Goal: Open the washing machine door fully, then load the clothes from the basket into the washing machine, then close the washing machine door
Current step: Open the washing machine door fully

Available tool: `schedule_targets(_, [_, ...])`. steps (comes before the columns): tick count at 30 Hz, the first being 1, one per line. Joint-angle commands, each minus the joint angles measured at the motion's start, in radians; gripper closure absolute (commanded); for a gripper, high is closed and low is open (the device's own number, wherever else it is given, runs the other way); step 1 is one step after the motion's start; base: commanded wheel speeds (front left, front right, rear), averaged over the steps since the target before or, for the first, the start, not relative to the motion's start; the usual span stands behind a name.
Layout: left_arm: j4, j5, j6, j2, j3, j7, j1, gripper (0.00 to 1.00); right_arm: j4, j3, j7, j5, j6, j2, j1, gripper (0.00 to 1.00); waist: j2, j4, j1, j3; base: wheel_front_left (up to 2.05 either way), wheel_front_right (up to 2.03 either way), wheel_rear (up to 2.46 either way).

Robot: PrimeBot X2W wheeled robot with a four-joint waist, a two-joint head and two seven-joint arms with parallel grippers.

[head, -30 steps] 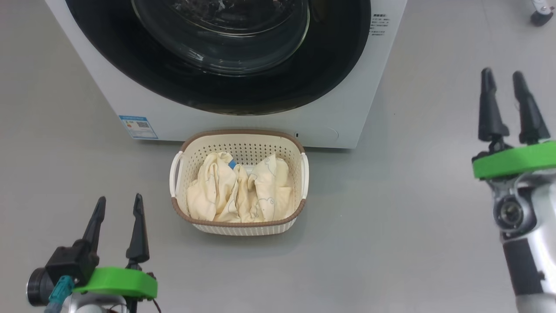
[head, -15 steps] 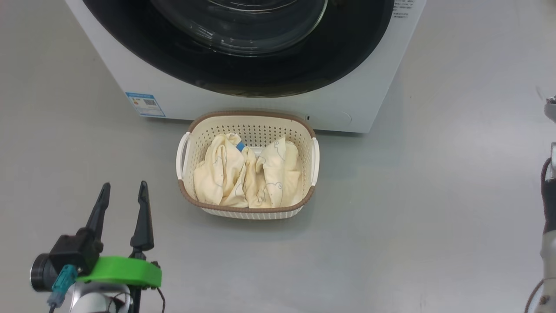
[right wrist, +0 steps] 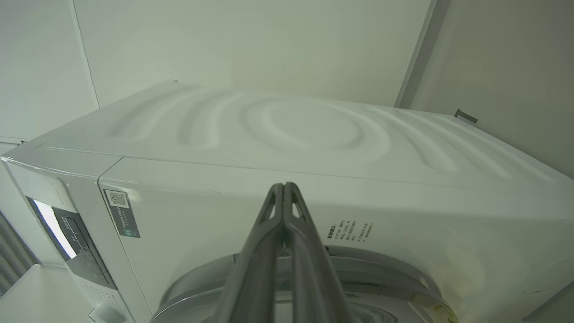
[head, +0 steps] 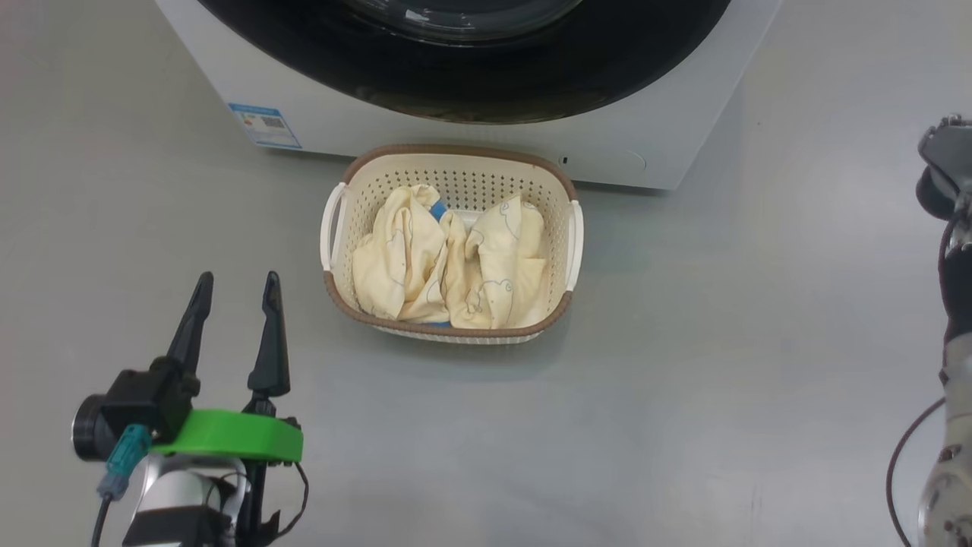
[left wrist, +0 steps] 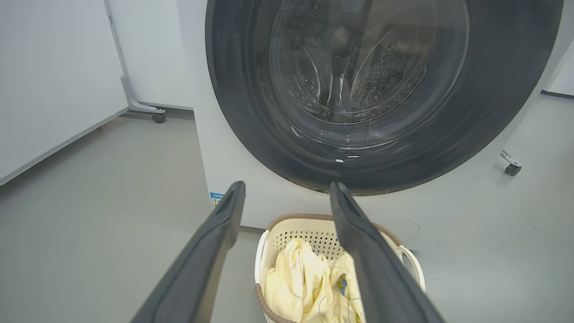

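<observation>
Nearest to us, at the lower left of the head view, our left tool hangs above the grey floor with its two dark fingers spread apart and nothing between them. Ahead of it and to its right, well apart from the fingertips, the basket stands on the floor. The pale yellow clothes lie crumpled inside it, with a blue cloth piece peeking out near the back wall. Just behind the basket rises the white washing machine, a blue energy sticker at its lower corner. The washing machine door sits closed against the front; in the left wrist view we look through its glass at the steel drum. Farther up, in the right wrist view, our right tool has its fingers pressed together on nothing, pointing at the machine's upper front above the door's rim; whether it touches, we cannot tell.
</observation>
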Motion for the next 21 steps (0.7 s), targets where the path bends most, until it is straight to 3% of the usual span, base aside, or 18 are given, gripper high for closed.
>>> schedule_targets(1, [-0.032, -0.007, 0.001, 0.013, 0.031, -0.011, -0.030, 0.00, -0.029, 0.027, 0.018, 0.005, -0.003, -0.007, -0.059, 1.00, 0.0000, 0.009, -0.0002, 0.014, 0.00, 0.00, 0.00])
schedule_targets(7, [-0.028, -0.014, 0.001, 0.000, 0.019, -0.011, -0.052, 0.00, 0.011, 0.076, 0.117, 0.003, -0.003, -0.016, -0.163, 1.00, 0.0000, 0.028, -0.0002, 0.049, 0.00, 0.00, 0.00])
schedule_targets(21, [-0.031, -0.034, 0.001, -0.024, 0.017, -0.011, -0.091, 0.00, 0.095, 0.152, 0.225, -0.081, -0.003, -0.034, -0.322, 1.00, 0.0000, 0.066, -0.0002, 0.128, 0.00, 0.00, 0.00])
